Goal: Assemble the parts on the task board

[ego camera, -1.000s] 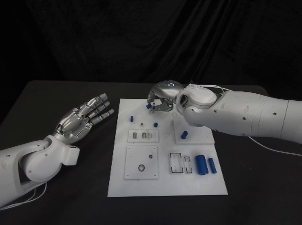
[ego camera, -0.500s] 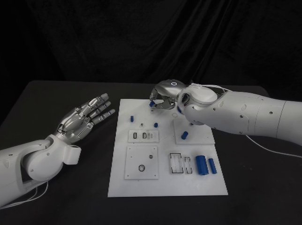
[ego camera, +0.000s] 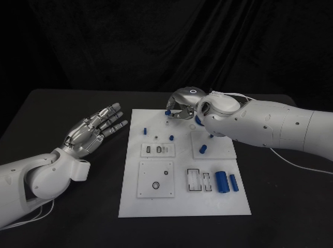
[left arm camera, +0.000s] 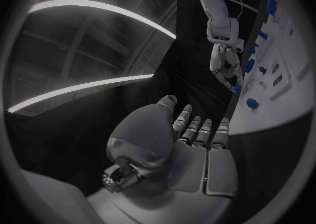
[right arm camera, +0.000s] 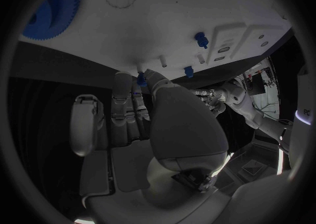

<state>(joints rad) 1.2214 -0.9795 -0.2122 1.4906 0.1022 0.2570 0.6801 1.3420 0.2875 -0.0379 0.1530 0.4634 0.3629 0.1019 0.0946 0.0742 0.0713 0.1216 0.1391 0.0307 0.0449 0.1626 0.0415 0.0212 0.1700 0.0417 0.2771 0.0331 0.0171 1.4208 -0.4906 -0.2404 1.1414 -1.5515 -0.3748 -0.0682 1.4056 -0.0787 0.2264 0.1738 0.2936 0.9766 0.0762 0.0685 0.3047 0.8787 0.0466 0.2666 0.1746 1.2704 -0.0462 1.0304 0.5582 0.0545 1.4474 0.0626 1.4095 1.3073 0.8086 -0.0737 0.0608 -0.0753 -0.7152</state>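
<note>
At the far edge of the task board (ego camera: 183, 204): the right robot hand (ego camera: 183, 109) hovers, its fingers curled inward.
Right robot hand, grasp: a small blue part (right arm camera: 141, 79) sits pinched at its fingertips (right arm camera: 123, 84); the same blue piece shows at the hand's tip in the head view (ego camera: 168, 111).
Left robot hand (ego camera: 93, 130): off the board on its left side, above the black counter (ego camera: 55, 113), palm flat, fingers spread apart and holding nothing; well apart from the right robot hand.
Left robot hand, wrist view: its fingers (left arm camera: 197, 129) stretch toward the board edge, none of them touching it.
Task board: a white plate lying flat on the counter, between the two arms.
Blue peg (ego camera: 146, 129): stands on the board, near the left robot hand's fingertips but apart from them.
Blue piece by the right arm (ego camera: 203, 149): lies on a raised square plate just beside the right forearm.
Two blue cylinders (ego camera: 226, 182): lie side by side on the board's near right part, well apart from both hands.
Blue gear (right arm camera: 54, 9): lies on the board just beside the right robot hand, seen from the right wrist.
</note>
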